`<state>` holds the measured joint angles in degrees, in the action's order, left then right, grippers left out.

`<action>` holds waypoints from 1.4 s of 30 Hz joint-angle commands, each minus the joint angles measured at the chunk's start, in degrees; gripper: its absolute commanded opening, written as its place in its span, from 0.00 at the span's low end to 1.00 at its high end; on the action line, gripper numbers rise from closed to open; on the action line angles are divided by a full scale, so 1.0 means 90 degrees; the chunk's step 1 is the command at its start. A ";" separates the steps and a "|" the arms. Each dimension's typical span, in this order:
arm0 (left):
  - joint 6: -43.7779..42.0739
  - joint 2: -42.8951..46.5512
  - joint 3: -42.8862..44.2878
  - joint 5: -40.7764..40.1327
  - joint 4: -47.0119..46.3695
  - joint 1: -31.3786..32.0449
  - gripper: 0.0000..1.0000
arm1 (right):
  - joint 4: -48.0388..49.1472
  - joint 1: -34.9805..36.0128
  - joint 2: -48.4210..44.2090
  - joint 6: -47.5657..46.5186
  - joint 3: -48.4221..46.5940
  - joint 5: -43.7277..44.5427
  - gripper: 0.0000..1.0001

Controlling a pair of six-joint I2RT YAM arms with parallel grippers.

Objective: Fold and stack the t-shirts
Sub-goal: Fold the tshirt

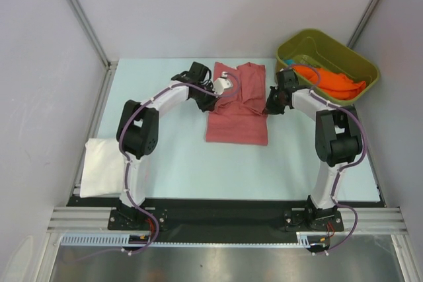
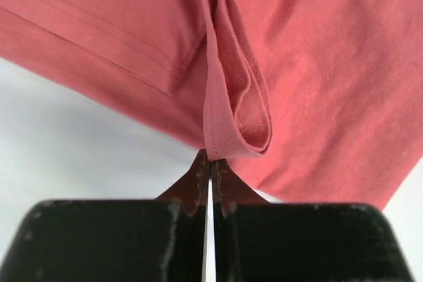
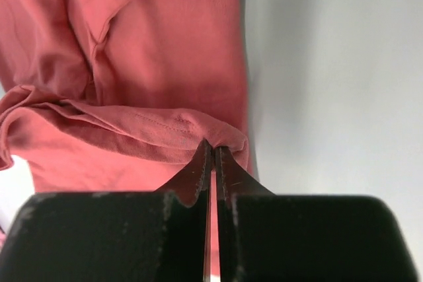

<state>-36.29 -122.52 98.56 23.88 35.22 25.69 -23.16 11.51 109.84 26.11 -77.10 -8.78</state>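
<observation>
You have the salmon-red cotton short-sleeved t-shirt [image 1: 236, 115] lying flat on the pale blue-green surface [image 1: 185, 163], midway between the two arms. Its near half is a smooth rectangle, and its far half is creased, with folds running lengthwise.

Your left end effector [image 2: 210, 163] sits at the far-left edge of that shirt. In the left wrist view its dark fingers [image 2: 192, 186] are pressed together with only a sliver of light between them. They pinch the bottom of a doubled loop of red cloth that stands up from the shirt, so it is closed and gripping the shirt. Pale surface shows to the left of the pinch, and the shirt spreads away beyond it.

Your right end effector [image 3: 213, 144] is at the shirt's right edge, roughly level with the left one. Its fingers are likewise clamped together on a bunched, stitched edge of the same shirt. The cloth rises in a ridge leading left from the tips, and bare surface lies to the right.

Well to the right of the shirt, at the far corner, an olive-green plastic bin [image 1: 330, 37] holds a bright orange cloth t-shirt [image 1: 334, 84], with a bit of teal cloth [image 1: 309, 65] beside it. Well to the near left of the red shirt, a folded white cloth t-shirt [image 1: 102, 166] rests at the surface's edge.
</observation>
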 commanded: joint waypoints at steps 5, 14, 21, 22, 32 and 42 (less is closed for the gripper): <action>0.0663 -0.0352 0.0699 -0.0563 0.0168 -0.0003 0.37 | -0.0178 -0.0136 0.0510 -0.0225 -0.0894 0.0250 0.49; 0.1757 0.0468 0.0457 -0.1502 -0.0447 -0.0218 0.63 | -0.0348 0.0215 -0.0932 -0.0606 -0.0576 0.1921 0.54; 0.1133 0.0664 -0.0560 -0.0075 0.0101 0.0231 0.52 | 0.0151 0.0616 -0.0654 -0.0187 0.0364 0.0712 0.12; 0.1113 0.0625 -0.0629 -0.0162 0.0071 0.0251 0.52 | 0.0258 0.0597 -0.0526 -0.0147 0.0325 0.0740 0.12; 0.0869 0.0303 -0.0668 -0.0495 0.0168 0.0329 0.54 | 0.0747 0.0343 0.0587 0.0009 -0.0378 0.0965 0.12; -0.0565 0.0810 -0.0736 -0.0251 0.0822 0.0514 0.57 | 0.0405 0.0226 0.0296 -0.0039 -0.0477 0.1580 0.28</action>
<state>-33.78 -120.31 92.55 18.87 39.35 29.10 -18.63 14.15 116.20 26.11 -80.29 1.80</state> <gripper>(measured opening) 0.564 0.259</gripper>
